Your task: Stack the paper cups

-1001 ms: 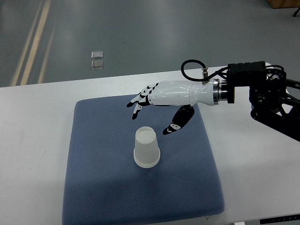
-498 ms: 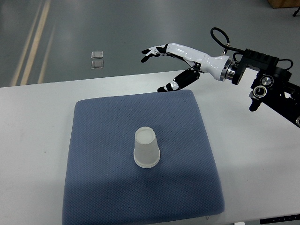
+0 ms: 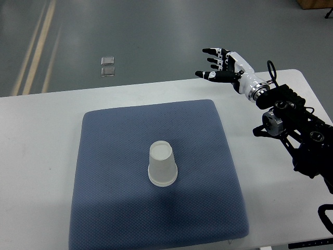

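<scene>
A white paper cup (image 3: 162, 165) stands upside down near the middle of the blue mat (image 3: 114, 208); whether it is one cup or a stack, I cannot tell. My right hand (image 3: 218, 65) is raised high at the back right, well away from the cup, beyond the mat's far edge. Its fingers are spread and hold nothing. The left arm is out of view.
The mat lies on a white table (image 3: 41, 140). The right arm's black joints (image 3: 291, 120) hang over the table's right side. Two small clear squares (image 3: 108, 66) lie on the grey floor behind the table.
My right hand has withdrawn from just behind the cup, rising and swinging back to the right, off the mat. The cup has not moved.
</scene>
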